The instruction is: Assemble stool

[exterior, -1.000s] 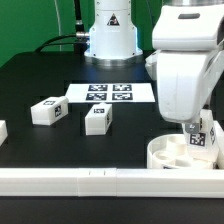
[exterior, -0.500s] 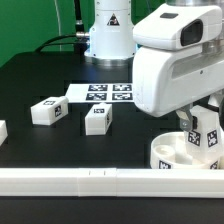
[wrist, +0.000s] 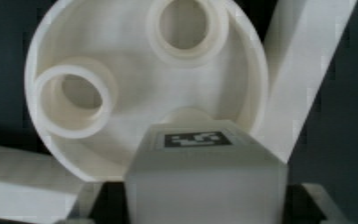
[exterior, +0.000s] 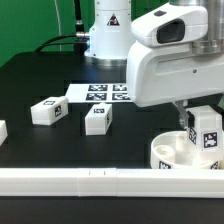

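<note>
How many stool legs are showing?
3 sure: left leg and middle leg loose on the table; third leg in the gripper over the seat. A cut-off white piece at the exterior view's left edge may be another.

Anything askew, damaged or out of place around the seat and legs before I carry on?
Nothing stands out. The gripper holds one leg at the seat; two loose legs sit apart on the table, looking intact.

No writing was legible; only black-and-white square tags marked the blocky white plastic legs (exterior: 47, 111) and flat white marker board (exterior: 78, 90).
</note>
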Robot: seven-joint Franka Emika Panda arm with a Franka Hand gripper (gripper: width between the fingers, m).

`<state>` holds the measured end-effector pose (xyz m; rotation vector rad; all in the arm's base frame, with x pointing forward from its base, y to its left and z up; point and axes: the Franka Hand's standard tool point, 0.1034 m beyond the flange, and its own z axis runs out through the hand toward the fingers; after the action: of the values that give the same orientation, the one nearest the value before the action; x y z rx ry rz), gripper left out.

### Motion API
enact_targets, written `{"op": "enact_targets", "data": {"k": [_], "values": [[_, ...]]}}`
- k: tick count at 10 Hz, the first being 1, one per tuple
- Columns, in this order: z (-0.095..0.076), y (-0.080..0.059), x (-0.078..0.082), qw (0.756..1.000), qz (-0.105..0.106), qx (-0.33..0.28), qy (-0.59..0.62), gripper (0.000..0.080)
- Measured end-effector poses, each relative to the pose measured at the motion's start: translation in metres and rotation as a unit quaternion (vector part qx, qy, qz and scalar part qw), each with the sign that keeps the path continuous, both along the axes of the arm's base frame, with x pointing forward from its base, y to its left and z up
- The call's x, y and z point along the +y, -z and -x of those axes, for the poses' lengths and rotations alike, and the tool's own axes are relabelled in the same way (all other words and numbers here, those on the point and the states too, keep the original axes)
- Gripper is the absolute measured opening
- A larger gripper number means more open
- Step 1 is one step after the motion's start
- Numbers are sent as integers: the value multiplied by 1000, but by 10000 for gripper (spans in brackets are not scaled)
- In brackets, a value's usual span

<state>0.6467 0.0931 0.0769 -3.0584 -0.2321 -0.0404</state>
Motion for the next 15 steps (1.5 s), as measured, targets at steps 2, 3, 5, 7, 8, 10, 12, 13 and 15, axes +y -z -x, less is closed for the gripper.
{"op": "enact_targets", "data": {"k": [2, 3, 5, 7, 8, 10, 12, 13, 15], "values": [[0, 0, 0, 999, -1, 4, 51, 340], [0, 0, 1, 996, -3, 7, 90, 340], [0, 0, 2, 985, -9, 14, 172, 340], [0, 0, 3, 965, -16, 23, 262, 340], [0, 0, 3, 954, -19, 27, 299, 340], [0, 0, 2, 939, -22, 32, 341, 340], [0, 0, 3, 914, -27, 39, 402, 340], [0, 0, 3, 909, -27, 41, 414, 340], [0, -1, 5, 870, -35, 51, 490, 340]]}}
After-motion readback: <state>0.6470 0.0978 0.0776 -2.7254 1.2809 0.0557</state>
